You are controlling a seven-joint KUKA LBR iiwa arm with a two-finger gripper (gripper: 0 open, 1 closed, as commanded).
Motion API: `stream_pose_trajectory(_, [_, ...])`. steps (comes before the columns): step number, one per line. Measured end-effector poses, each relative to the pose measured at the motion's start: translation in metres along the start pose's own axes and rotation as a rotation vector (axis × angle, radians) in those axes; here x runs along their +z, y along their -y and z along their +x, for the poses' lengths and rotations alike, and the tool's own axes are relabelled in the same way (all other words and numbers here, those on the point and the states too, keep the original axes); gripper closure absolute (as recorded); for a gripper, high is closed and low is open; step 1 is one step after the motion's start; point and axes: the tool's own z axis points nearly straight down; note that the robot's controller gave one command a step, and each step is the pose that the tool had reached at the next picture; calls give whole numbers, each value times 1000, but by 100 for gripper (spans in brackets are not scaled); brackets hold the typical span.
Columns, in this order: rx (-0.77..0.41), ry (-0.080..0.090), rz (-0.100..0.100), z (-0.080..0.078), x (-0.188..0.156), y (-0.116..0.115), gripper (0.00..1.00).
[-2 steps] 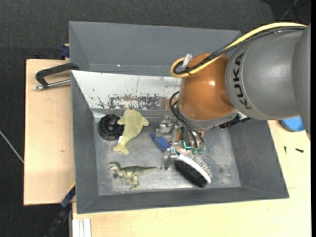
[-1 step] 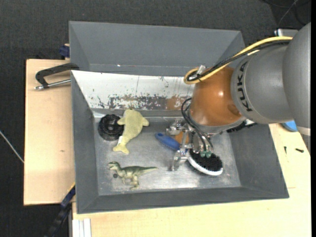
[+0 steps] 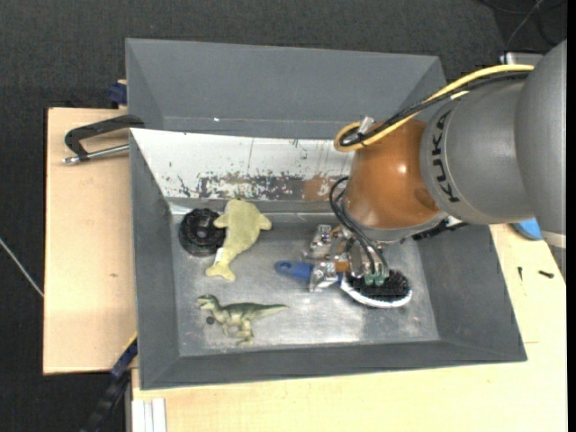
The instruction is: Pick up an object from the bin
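1. Camera view, container: the grey metal bin [image 3: 153,268] holds four loose things on its floor. They lie singly, not heaped.
2. Contents:
   - an oval brush [image 3: 382,291] with a blue handle, a white rim and dark bristles;
   - a pale yellow dolphin-shaped toy [image 3: 236,234];
   - a black round disc-like part [image 3: 198,230];
   - a green dinosaur figure [image 3: 236,313].
3. Tool position: the gripper [image 3: 329,261] is low in the bin, close to the floor. It sits beneath the arm's orange wrist cover [image 3: 387,183]; the arm enters from the view's right.
4. Tool state: whether the gripper is open or closed cannot be told, because its metal parts and cables overlap. What it grips, if anything, cannot be told either.
5. Surroundings:
   - The dolphin-shaped toy lies well apart from the gripper, on its view-left side and slightly toward the back wall.
   - The black disc-like part lies just beside that toy, on the side away from the gripper.
   - The dinosaur figure lies down and to the view-left of the gripper, near the front wall.
   - All three are clear of the tool.
6. Nearest things:
   - The brush's blue handle sticks out from under the gripper on its view-left side and appears to touch it.
   - The brush's head lies just beside the gripper on its lower view-right side, partly under the wrist cables.
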Motion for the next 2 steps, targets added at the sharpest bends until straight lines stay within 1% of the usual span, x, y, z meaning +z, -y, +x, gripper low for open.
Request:
stream_pose_trajectory(1, [-10, -7, 0, 39, -109, -8, 100])
stream_pose_trajectory(2, [-4, -8, 0, 42, -151, -3, 100])
